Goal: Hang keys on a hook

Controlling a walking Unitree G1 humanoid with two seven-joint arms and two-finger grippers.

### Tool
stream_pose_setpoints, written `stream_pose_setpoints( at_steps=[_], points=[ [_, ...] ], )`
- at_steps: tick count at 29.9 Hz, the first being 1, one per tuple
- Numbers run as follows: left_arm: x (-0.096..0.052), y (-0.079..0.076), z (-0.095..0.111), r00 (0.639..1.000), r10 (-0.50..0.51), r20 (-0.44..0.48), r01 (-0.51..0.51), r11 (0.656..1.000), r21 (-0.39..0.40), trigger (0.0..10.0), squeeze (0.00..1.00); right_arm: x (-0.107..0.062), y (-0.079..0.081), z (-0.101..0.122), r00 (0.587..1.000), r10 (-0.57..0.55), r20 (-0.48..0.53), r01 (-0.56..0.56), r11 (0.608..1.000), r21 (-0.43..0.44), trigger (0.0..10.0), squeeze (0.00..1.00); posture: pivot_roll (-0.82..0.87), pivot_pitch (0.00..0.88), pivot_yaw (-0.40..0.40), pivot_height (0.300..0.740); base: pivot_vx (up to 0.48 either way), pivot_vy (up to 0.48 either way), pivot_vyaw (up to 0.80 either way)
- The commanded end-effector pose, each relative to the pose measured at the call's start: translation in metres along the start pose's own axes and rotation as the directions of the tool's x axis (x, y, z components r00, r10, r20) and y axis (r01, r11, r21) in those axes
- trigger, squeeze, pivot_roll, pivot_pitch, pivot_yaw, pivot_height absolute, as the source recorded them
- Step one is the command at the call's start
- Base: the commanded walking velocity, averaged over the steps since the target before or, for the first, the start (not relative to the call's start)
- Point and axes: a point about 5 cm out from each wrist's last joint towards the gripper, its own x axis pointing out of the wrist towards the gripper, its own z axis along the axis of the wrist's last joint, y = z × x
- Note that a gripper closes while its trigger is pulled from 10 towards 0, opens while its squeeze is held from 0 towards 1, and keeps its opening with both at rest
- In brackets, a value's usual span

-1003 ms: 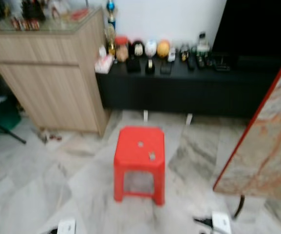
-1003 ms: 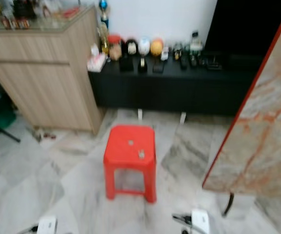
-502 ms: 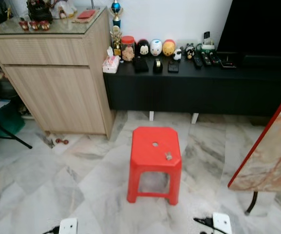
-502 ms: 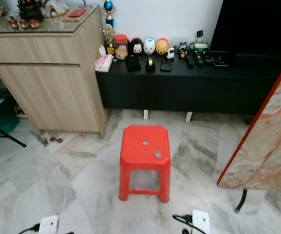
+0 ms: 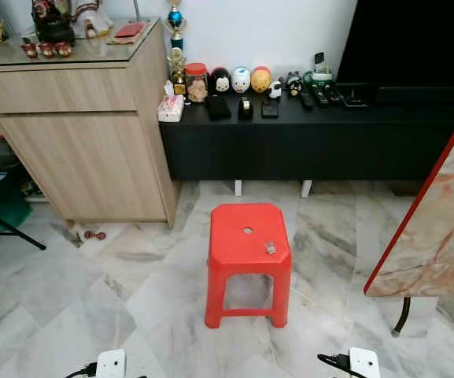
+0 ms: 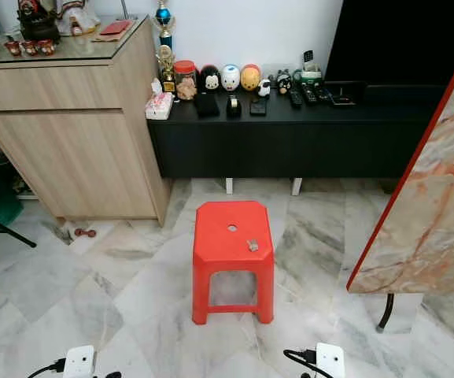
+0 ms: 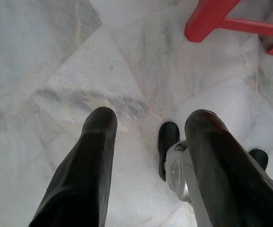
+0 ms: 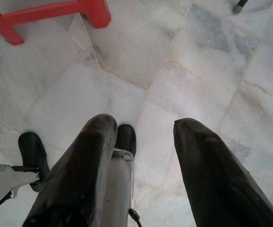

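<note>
A small bunch of keys [image 5: 270, 248] lies on top of a red plastic stool [image 5: 247, 236] standing on the marble floor ahead of me; the keys [image 6: 252, 245] sit near the stool's right edge, beside a round hole in the seat. My left gripper [image 7: 150, 120] hangs open over the floor, with a leg of the stool [image 7: 207, 19] beyond it. My right gripper [image 8: 143, 125] also hangs open above the floor, near a leg of the stool [image 8: 96, 12]. Nothing is between either pair of fingers.
A wooden cabinet [image 5: 93, 134] stands at the left, a low black bench [image 5: 313, 138] with small figurines behind the stool. A marble slab with a red edge [image 5: 435, 228] leans at the right. White parts of my own arms show at the bottom of the view.
The whole picture has shifted and sharpened as the camera moved; the stool now sits more central. Nothing in the scene itself has moved.
</note>
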Motion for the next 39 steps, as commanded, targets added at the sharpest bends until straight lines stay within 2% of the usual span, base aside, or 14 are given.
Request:
stream_pose_setpoints(
  at_steps=[1,5,11,15,25,27,31,39],
  points=[
    [-0.001,0.001,-0.006,1.0,0.004,-0.023,-0.004,1.0,-0.01,10.0,0.0,0.0,-0.001,0.003,1.0,0.002,0.012,-0.002,1.0,-0.004,10.0,0.0,0.1,0.0,0.009,0.74,0.0,0.0,0.0],
    [-0.001,0.001,-0.005,1.0,-0.002,-0.021,0.001,1.0,-0.015,10.0,0.0,0.0,-0.002,0.005,1.0,0.008,0.015,-0.007,0.998,-0.066,10.0,0.0,0.1,0.0,0.009,0.74,0.211,0.0,0.15],
    [-0.001,0.001,-0.006,1.0,0.002,-0.024,-0.002,1.0,-0.01,10.0,0.0,0.0,-0.001,0.004,1.0,0.012,0.021,-0.012,1.0,-0.018,10.0,0.0,0.1,0.0,0.008,0.74,0.304,0.0,0.53],
    [-0.001,0.001,-0.006,1.0,-0.002,-0.027,0.002,1.0,-0.007,10.0,0.0,0.0,-0.002,0.005,1.0,0.002,0.021,0.0,0.998,-0.06,10.0,0.0,0.1,0.0,0.009,0.74,0.303,0.0,0.0],
    [0.0,-0.001,-0.002,1.0,-0.005,-0.022,0.004,1.0,-0.001,10.0,0.0,0.001,0.0,0.009,0.999,0.005,0.036,-0.003,0.998,-0.066,10.0,0.0,0.1,0.0,0.012,0.74,0.304,0.0,0.0],
    [0.001,-0.001,0.0,1.0,-0.004,-0.019,0.004,1.0,-0.001,10.0,0.0,0.001,0.002,0.011,0.999,0.013,0.051,-0.011,0.999,-0.046,10.0,0.0,0.1,0.0,0.013,0.74,0.307,0.0,0.0],
    [0.002,-0.001,0.005,1.0,-0.005,-0.01,0.005,1.0,0.003,10.0,0.0,0.001,0.004,0.017,0.998,0.021,0.067,-0.017,0.998,-0.06,10.0,0.0,0.1,0.0,0.017,0.74,0.307,0.0,0.0],
    [0.006,-0.003,0.019,1.0,-0.006,0.012,0.006,1.0,0.016,10.0,0.0,0.001,0.012,0.037,0.984,0.065,0.163,-0.056,0.996,-0.063,10.0,0.0,0.09,0.0,0.027,0.74,0.0,0.0,0.0]
  ],
)
